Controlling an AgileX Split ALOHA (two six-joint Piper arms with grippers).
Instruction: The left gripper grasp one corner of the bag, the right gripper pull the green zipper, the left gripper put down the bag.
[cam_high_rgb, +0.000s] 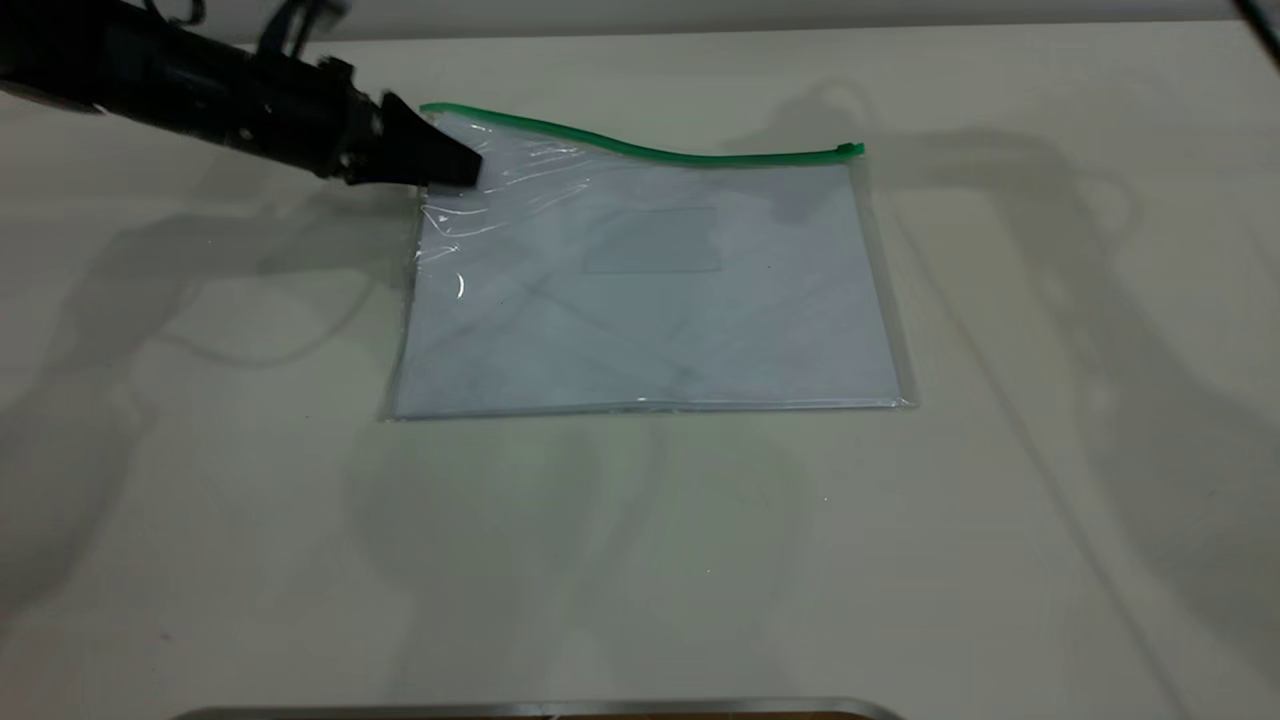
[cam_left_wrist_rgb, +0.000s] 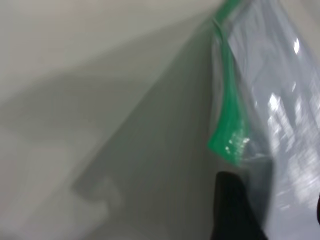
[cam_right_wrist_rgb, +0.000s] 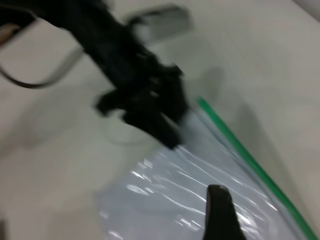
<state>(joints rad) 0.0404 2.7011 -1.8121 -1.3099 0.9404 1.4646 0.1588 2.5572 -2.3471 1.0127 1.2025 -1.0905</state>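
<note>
The bag (cam_high_rgb: 650, 300), a clear pouch with white sheets and a small card pocket, lies flat on the table, its far left corner raised. The green zipper (cam_high_rgb: 640, 150) runs along its far edge, with the slider tab (cam_high_rgb: 850, 150) at the right end. My left gripper (cam_high_rgb: 455, 165) is open at the raised corner, just below the zipper's left end (cam_left_wrist_rgb: 230, 125). My right gripper (cam_right_wrist_rgb: 272, 215) is outside the exterior view. In its wrist view only one finger (cam_right_wrist_rgb: 220, 210) shows, hovering above the bag (cam_right_wrist_rgb: 170, 200) near the zipper (cam_right_wrist_rgb: 250, 160) and holding nothing. The left gripper (cam_right_wrist_rgb: 167, 132) lies beyond it.
The pale table (cam_high_rgb: 640, 560) stretches on all sides of the bag. A metal edge (cam_high_rgb: 530, 710) runs along the near side. A dark part (cam_high_rgb: 1262, 25) shows at the far right corner.
</note>
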